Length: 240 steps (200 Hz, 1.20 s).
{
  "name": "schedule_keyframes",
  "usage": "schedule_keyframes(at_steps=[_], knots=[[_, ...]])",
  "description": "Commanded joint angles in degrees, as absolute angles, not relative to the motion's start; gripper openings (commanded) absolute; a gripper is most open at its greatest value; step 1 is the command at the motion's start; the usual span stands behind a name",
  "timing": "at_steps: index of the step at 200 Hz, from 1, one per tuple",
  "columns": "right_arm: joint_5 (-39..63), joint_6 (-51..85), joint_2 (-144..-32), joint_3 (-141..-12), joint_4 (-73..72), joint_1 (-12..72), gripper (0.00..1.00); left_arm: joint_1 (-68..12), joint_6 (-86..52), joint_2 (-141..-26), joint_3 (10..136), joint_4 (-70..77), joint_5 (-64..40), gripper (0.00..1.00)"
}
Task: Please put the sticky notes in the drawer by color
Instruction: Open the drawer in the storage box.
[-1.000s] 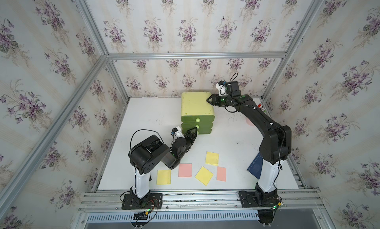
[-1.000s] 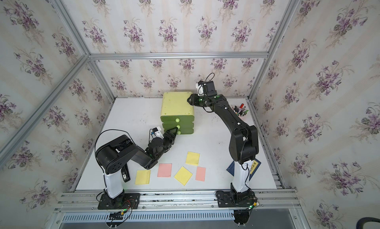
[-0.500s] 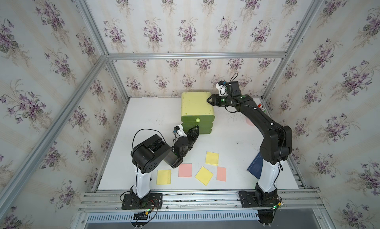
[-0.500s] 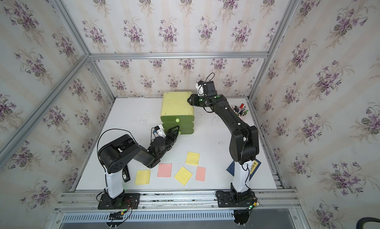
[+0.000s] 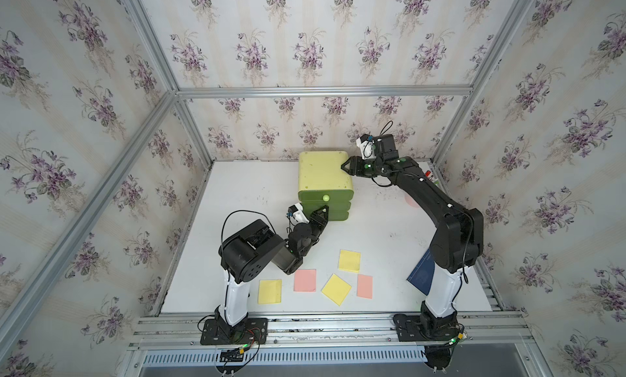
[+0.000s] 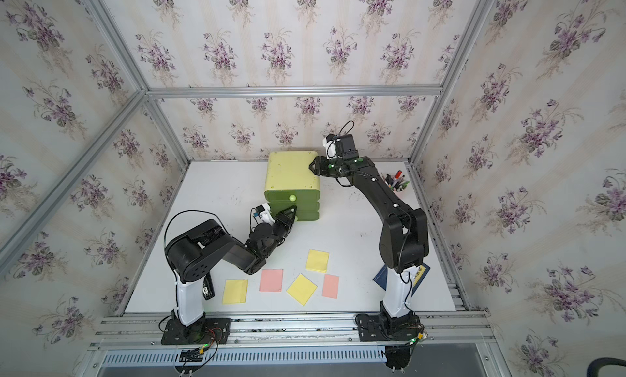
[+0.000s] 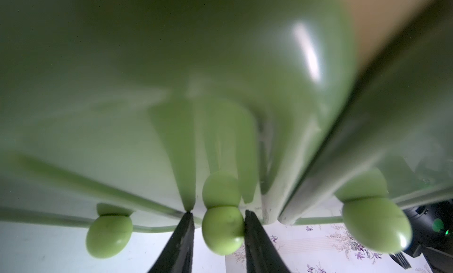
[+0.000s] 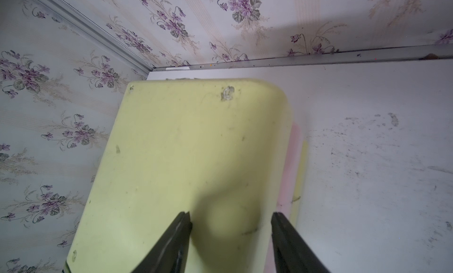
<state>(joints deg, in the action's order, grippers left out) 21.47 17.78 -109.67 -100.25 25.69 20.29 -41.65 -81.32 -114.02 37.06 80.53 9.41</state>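
The drawer (image 5: 323, 175) is a pale yellow-green chest at the back of the table, also seen in the second top view (image 6: 291, 175), with all its green fronts pushed in. My left gripper (image 5: 324, 210) reaches its front. In the left wrist view the left gripper (image 7: 219, 214) is closed round the middle knob (image 7: 223, 228), one finger against it and the other a sliver away. My right gripper (image 5: 346, 165) rests open at the right edge of the chest's top (image 8: 196, 149). The sticky notes lie near the front edge: three yellow (image 5: 269, 291) (image 5: 336, 289) (image 5: 350, 260) and two pink (image 5: 305, 280) (image 5: 364, 286).
A dark blue booklet (image 5: 421, 273) lies at the front right, partly under the right arm. A pink pen cup (image 6: 396, 184) stands at the right wall behind that arm. The chest sits close to the back wall.
My left gripper's jaws have closed in around the middle knob, and its arm has shifted slightly. The right arm and the notes have not moved.
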Motion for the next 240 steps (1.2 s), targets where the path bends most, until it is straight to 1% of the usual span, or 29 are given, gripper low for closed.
schedule_keyframes(at_steps=[1,22,57,89,119,153,177,195,217,230,240], knots=[[21.8,17.0,-109.6,-99.7,27.8,20.5,0.57,-41.5,-80.7,-114.1,37.1,81.5,9.1,0.29],[21.5,16.4,-109.6,-99.5,28.1,20.4,0.57,-41.5,-80.1,-113.4,36.2,81.5,9.1,0.27],[21.6,16.8,-109.9,-99.9,27.8,20.5,0.57,-41.5,-80.1,-112.7,35.3,81.4,8.8,0.2],[21.9,17.3,-110.3,-100.7,27.9,20.4,0.57,-41.7,-80.5,-112.1,34.4,81.4,7.3,0.18],[22.0,17.4,-110.4,-100.9,28.0,20.5,0.57,-43.3,-80.8,-109.7,32.1,81.4,8.2,0.18],[22.1,17.4,-110.0,-101.1,28.4,20.5,0.57,-43.5,-81.5,-107.8,29.2,81.5,6.7,0.17],[21.3,16.8,-109.9,-101.9,29.5,20.4,0.57,-45.1,-80.9,-105.9,27.1,81.4,6.5,0.17],[21.2,16.8,-110.0,-101.8,29.6,20.4,0.58,-45.7,-83.3,-104.1,24.4,81.4,6.8,0.17],[21.7,16.9,-110.2,-101.6,29.5,20.4,0.59,-46.0,-83.0,-102.4,23.0,80.7,4.7,0.18],[21.6,17.0,-110.3,-101.6,29.6,20.3,0.6,-47.4,-82.2,-100.5,20.7,81.3,6.7,0.18],[21.4,16.9,-110.3,-101.5,29.6,20.4,0.6,-48.0,-81.2,-98.3,19.8,78.8,7.7,0.19]])
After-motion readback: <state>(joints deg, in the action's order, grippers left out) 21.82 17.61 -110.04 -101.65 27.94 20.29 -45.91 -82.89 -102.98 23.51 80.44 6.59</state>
